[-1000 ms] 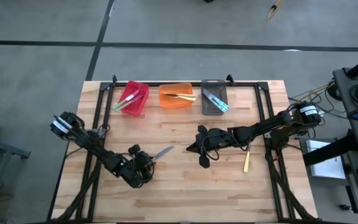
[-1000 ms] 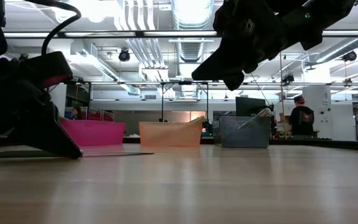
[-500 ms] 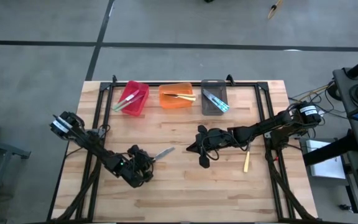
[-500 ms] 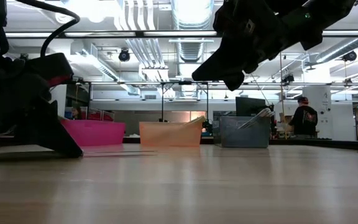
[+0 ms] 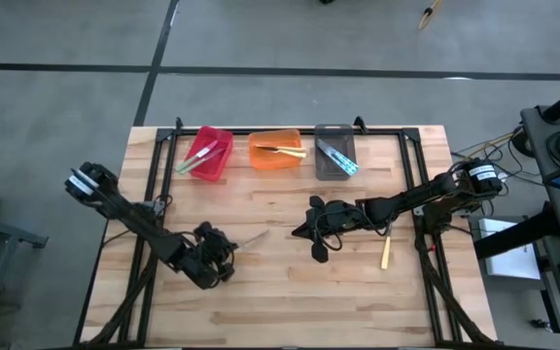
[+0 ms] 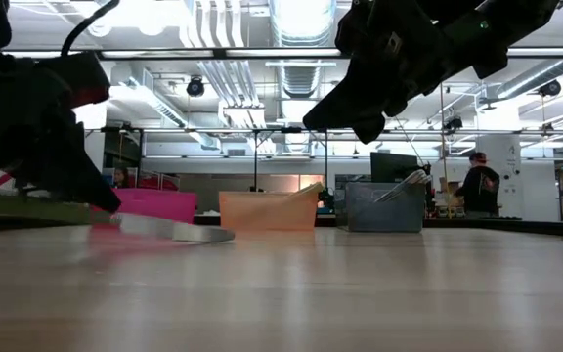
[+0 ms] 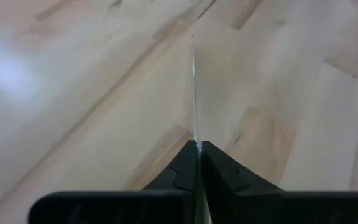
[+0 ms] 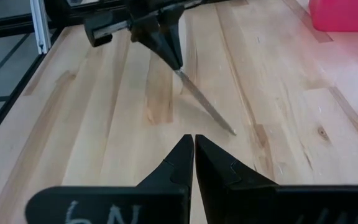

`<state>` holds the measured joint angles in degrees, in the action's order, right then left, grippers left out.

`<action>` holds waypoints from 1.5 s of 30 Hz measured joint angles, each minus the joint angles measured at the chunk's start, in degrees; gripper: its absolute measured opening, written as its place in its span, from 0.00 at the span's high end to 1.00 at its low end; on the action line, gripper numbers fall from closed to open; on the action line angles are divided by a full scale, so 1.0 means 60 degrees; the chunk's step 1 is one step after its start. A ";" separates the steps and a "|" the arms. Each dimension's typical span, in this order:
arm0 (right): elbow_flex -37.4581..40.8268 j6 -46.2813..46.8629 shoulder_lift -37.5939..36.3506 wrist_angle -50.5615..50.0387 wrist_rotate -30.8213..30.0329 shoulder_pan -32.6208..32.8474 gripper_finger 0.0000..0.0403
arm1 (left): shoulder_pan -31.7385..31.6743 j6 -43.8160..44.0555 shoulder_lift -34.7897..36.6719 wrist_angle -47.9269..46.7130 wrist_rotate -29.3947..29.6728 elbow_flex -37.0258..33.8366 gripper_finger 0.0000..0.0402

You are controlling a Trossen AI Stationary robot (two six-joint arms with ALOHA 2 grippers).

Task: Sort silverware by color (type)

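My left gripper [image 5: 226, 251] stands at the near left of the table, shut on a knife [image 8: 205, 107] with a silver blade [image 5: 252, 238] and a green handle [image 6: 22, 207]. The blade points toward the table's middle. My right gripper [image 5: 299, 232] hangs shut above the middle of the table, holding nothing, a short way right of the blade's tip. A pale yellow utensil [image 5: 386, 254] lies flat on the table at the right. My left gripper pinches the knife between its two fingers where the blade meets the handle [image 7: 197, 144], on the blade's flat sides. The fingers [image 8: 169, 53] slant down from the near left. The knife is tilted, its handle end raised, its tip [image 6: 225, 236] low by the table.
At the far edge stand a red bin [image 5: 207, 153], an orange bin [image 5: 276, 150] and a grey bin [image 5: 335, 153], each with utensils inside. Black frame rails [image 5: 418, 185] run along the table's left, right and far sides. A person [image 6: 476, 186] stands in the room beyond.
My left gripper has taken hold of the knife and risen a little. The knife, which lay flat on the table, is now tilted: its handle end has come up while its tip has stayed low.
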<state>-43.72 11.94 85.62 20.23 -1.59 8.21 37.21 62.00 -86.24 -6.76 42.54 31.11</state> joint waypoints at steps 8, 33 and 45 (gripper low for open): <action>0.0000 0.0000 -0.0003 -0.0002 -0.0001 0.0001 0.98 | -0.0062 0.0000 0.1000 -0.0721 0.0031 0.0004 0.99; -0.3533 0.1560 0.2505 -0.2378 -0.1023 -0.0165 0.98 | 0.0180 -0.3768 0.2109 -0.2858 -0.2318 -0.0029 1.00; -0.6247 0.2508 0.4480 -0.5234 -0.1729 -0.0268 0.98 | 0.0987 -0.3394 0.2106 -0.3114 -0.2185 -0.0373 1.00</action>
<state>-81.21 27.00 112.51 -11.18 -11.96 6.60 43.13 41.63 -73.60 -25.44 29.44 28.88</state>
